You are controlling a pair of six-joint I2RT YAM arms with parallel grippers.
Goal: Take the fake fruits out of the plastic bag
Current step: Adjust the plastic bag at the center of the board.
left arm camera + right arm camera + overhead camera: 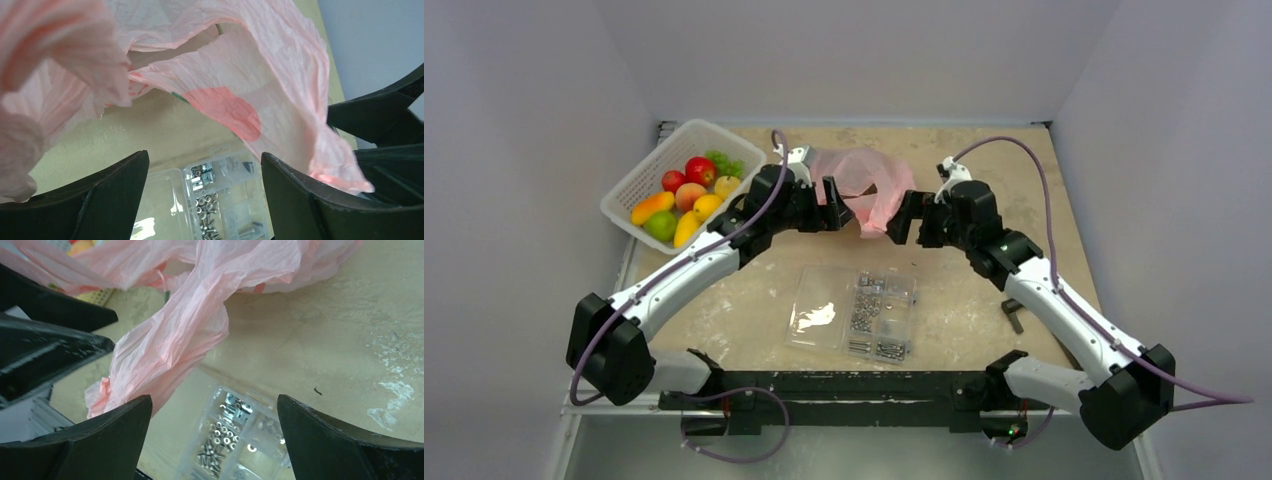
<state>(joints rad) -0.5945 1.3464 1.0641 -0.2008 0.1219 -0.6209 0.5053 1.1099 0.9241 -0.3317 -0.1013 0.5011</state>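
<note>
The left claw (835, 205) and right claw (912, 222) are both gaping wide, gripping nothing, flanking the crumpled plastic bag (869, 178) (translucent pink).

Plastic bag (865, 176) interior hidden by folds (contents unreadable); screw case (235, 440) cut off at bottom.

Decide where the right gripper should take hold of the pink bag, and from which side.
Take the twisted strand of the bag that trails toward the right gripper, coming in from the bag's right and closing across it. It is bunched narrow enough for the open jaws; the rest is loose sheet.
</note>
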